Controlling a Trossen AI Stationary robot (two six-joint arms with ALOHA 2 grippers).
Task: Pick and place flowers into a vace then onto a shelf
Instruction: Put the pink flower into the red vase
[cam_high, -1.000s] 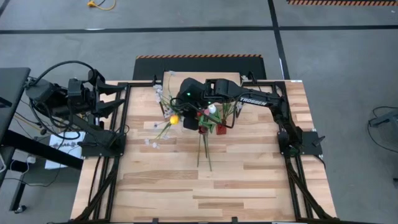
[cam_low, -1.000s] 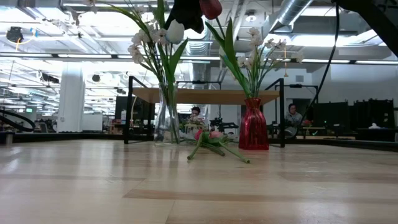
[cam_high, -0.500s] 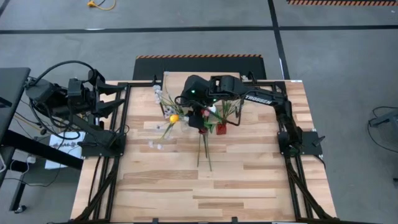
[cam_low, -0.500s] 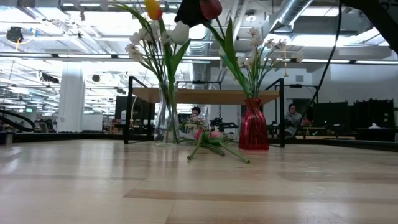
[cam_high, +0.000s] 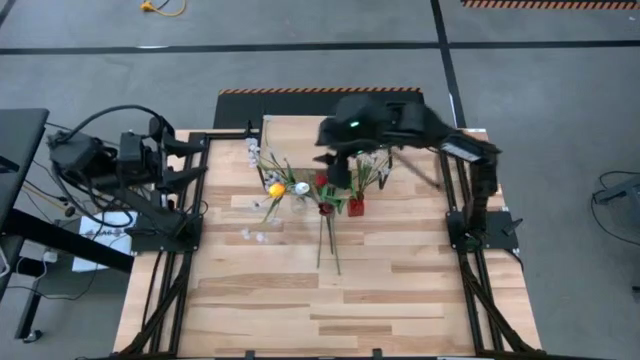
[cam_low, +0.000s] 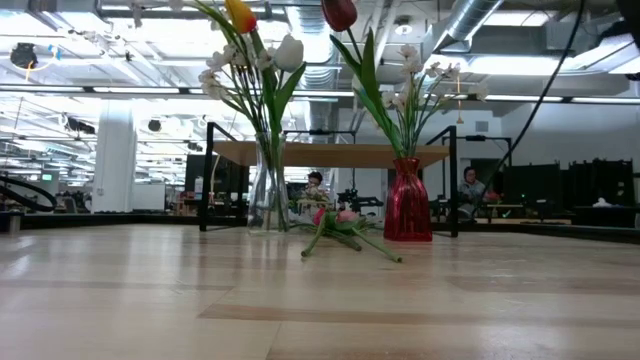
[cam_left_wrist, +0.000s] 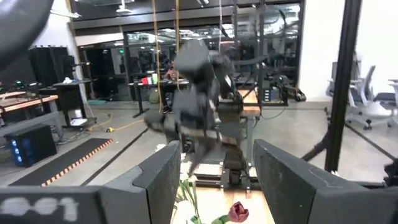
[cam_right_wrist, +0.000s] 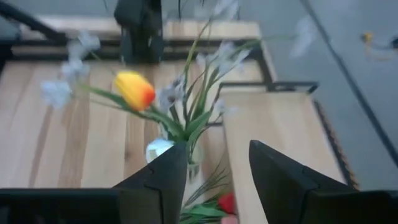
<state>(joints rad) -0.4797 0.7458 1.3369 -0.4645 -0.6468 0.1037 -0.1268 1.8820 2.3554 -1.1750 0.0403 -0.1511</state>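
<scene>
Plank table (cam_high: 300, 300), office beyond. Clear vase (cam_low: 268, 195) and red vase (cam_low: 407, 212) filled; spare flowers (cam_low: 338, 232) lying between. Right gripper (cam_right_wrist: 214, 165) above, parted, empty; left gripper (cam_left_wrist: 214, 168) parked far left, parted, empty. Next, probably: right arm draws back to the right.

Red vase (cam_low: 407, 199), orange-yellow tulip (cam_right_wrist: 135, 90)

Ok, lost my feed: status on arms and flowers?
Right gripper open, empty, raised above clear vase. Left gripper open, parked at table's left. Loose flowers lie between the vases. Nothing blocking.
</scene>
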